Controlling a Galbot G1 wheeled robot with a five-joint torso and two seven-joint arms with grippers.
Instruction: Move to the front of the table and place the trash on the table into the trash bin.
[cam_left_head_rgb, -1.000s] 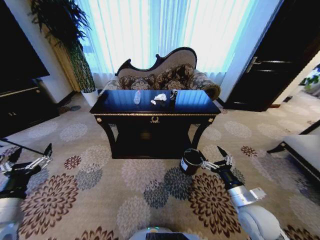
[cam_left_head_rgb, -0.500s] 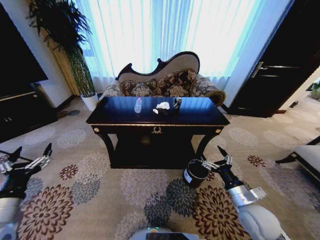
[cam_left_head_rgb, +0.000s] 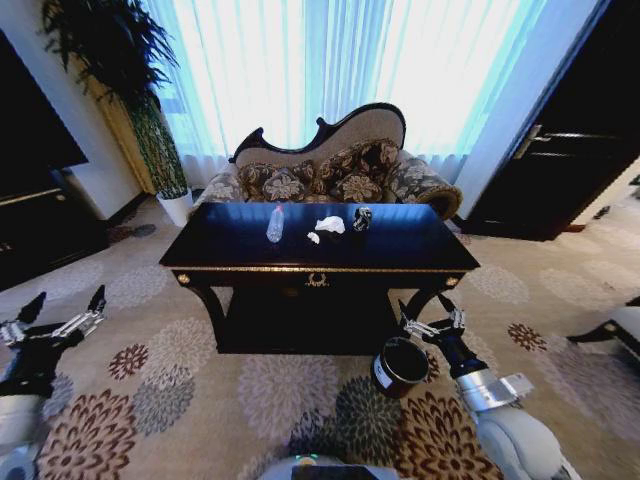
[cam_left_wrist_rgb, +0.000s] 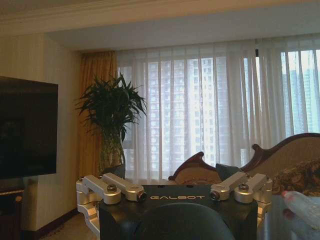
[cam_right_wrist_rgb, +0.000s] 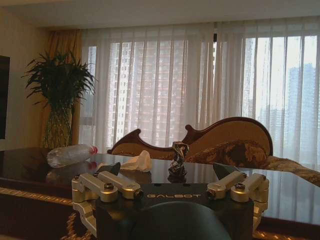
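My right gripper (cam_left_head_rgb: 431, 318) sits a little above tabletop height at my right, fingers spread, holding nothing, well above the trash bin (cam_left_head_rgb: 400, 365) that stands on the carpet (cam_left_head_rgb: 200, 400) by the table's front right leg. My left gripper (cam_left_head_rgb: 62, 312) hangs out at my left over the carpet, well apart from the table, also spread wide and empty.

The table (cam_left_head_rgb: 400, 245) is straight ahead and close. I judge the drive-up as nearly done or done. Nothing is picked up yet.

All the trash is on the tabletop: the bottle (cam_left_head_rgb: 275, 224) lying toward the left of the group, the big paper ball (cam_left_head_rgb: 330, 224) in the middle with a smaller paper scrap (cam_left_head_rgb: 313, 238) just beside it, and the dark shiny wrapper (cam_left_head_rgb: 362, 217) to the right. The right wrist view shows the same lot across the glossy top: bottle (cam_right_wrist_rgb: 70, 154), paper ball (cam_right_wrist_rgb: 136, 162), wrapper (cam_right_wrist_rgb: 177, 159) standing upright.

Inside of the bin looks dark, can't tell if anything is in it. Left to do, by my read: every piece, four grabs and drops.

Sofa (cam_left_head_rgb: 330, 170) behind the table, plant (cam_left_head_rgb: 130, 70) at far left.
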